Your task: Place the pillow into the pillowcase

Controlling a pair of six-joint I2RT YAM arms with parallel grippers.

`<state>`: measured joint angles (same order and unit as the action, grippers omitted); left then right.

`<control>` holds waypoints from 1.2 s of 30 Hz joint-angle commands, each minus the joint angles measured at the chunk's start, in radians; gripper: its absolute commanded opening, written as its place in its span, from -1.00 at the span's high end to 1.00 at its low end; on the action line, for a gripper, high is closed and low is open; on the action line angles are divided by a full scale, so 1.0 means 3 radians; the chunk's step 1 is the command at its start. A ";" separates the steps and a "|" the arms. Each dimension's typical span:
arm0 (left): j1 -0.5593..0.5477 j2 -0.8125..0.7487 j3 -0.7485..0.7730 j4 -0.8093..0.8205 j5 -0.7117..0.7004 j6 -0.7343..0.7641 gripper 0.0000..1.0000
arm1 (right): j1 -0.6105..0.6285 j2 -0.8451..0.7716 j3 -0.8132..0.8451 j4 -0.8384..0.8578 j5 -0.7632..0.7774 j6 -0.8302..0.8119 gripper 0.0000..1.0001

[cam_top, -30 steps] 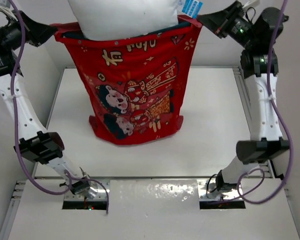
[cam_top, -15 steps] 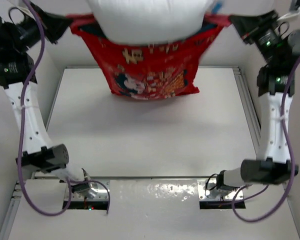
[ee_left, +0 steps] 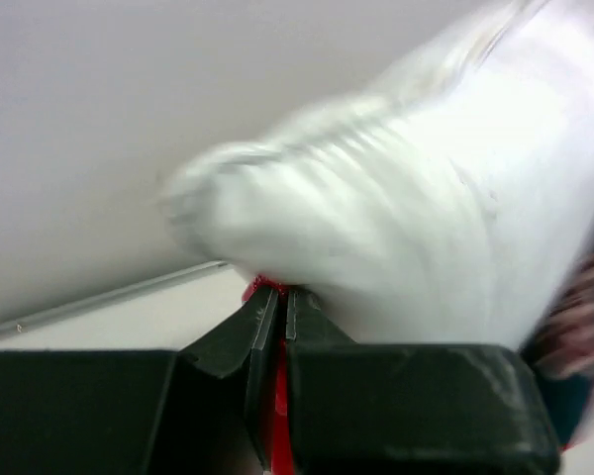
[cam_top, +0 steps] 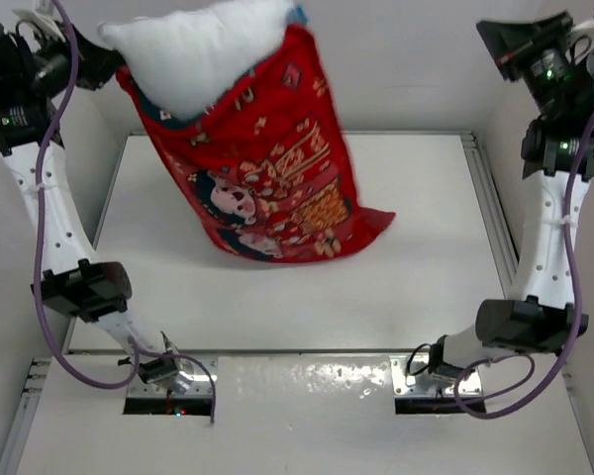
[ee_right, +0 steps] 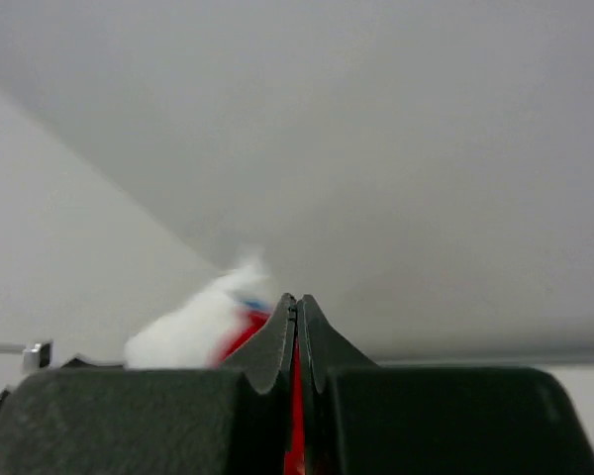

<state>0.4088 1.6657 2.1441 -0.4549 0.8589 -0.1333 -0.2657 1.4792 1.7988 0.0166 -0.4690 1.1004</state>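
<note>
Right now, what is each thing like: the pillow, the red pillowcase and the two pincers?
pillow: partly inside the pillowcase, its top end sticking out of the opening.
pillowcase: hanging tilted from one top corner, mouth open around the pillow.
left pincer: shut on the pillowcase's red edge.
right pincer: shut, well apart from the pillowcase.

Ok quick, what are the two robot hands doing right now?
Left gripper: shut on the pillowcase at its top corner.
Right gripper: shut; the pillowcase hangs apart from it.
</note>
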 commanded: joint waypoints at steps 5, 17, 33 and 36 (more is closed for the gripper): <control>0.0580 0.0152 0.1257 0.1747 0.0296 -0.1104 1.00 | -0.0336 0.0624 0.1973 0.0363 -0.0114 0.0525 1.00; -0.0559 -0.0424 0.0150 0.0760 0.0655 -0.0087 1.00 | 0.1728 -0.0303 -0.0985 0.0180 0.0305 -0.1499 -0.14; -0.1741 -0.0225 0.0390 -0.0447 0.0077 0.0914 1.00 | 0.3641 0.0499 -0.0362 -0.0525 0.2088 -0.3411 -0.97; -0.1843 -0.0194 0.0451 -0.0544 0.0037 0.0986 1.00 | 0.3621 0.0632 -0.0193 -0.0668 0.1908 -0.3545 -0.98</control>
<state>-0.1173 1.5978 2.2330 -0.5987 0.9081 0.0883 0.8371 1.6463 1.6749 -0.1608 0.0097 0.1608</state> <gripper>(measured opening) 0.026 0.985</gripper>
